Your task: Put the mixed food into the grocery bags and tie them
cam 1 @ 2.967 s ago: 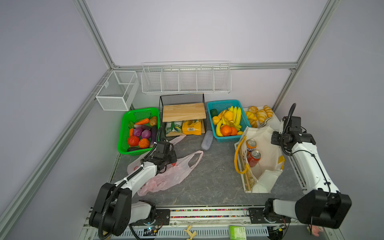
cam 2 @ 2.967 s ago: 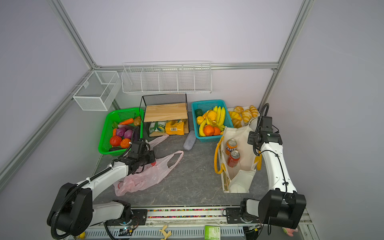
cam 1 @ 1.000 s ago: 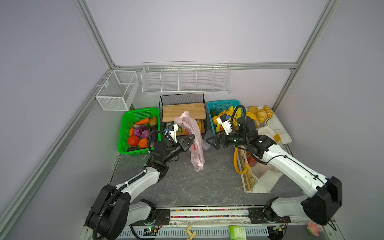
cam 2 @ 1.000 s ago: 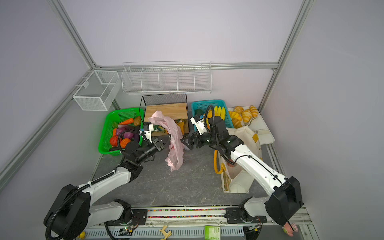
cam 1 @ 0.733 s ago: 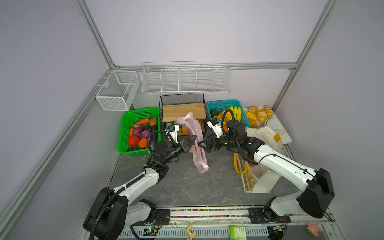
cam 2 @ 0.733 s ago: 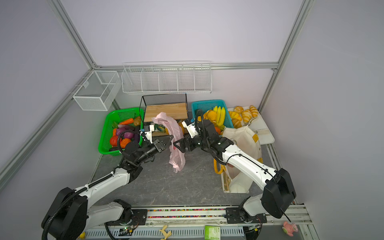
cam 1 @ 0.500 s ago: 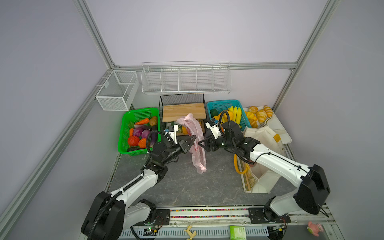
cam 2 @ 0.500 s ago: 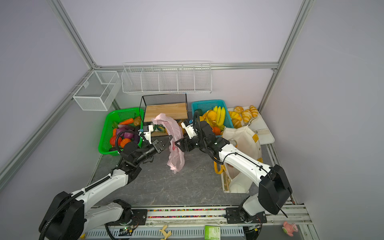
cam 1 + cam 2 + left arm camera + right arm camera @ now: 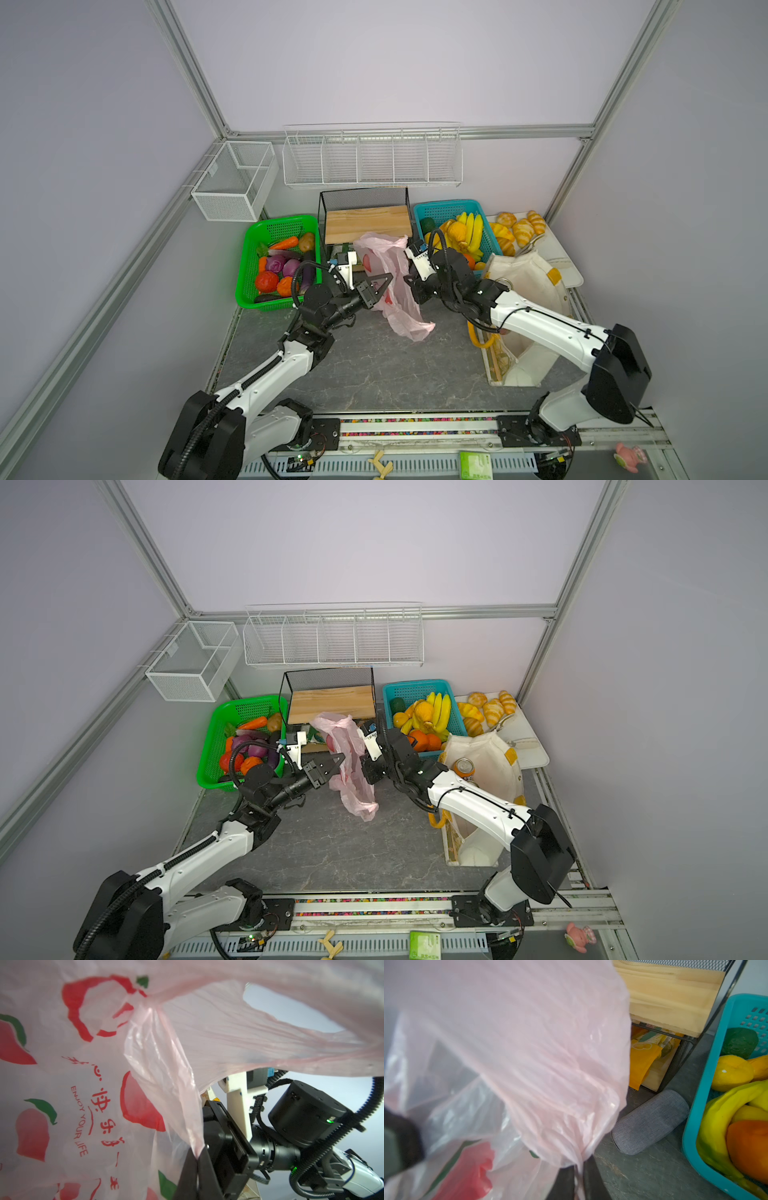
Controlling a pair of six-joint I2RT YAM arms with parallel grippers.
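Pink bag (image 9: 394, 266) hangs, edges pinched in both jaws.

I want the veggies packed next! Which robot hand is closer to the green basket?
Left. The left gripper, pinching the pink bag, is just right of the green basket; the right gripper grips the bag's other side, farther off, by the teal basket.

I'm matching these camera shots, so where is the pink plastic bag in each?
Top view: pink bag mid-scene, before the wooden board.
Top view: bag mid-scene, before the board.
Left wrist: bag close up, filling most.
Right wrist: bag close up, board behind.
Landmark: wooden board; absent from left wrist.
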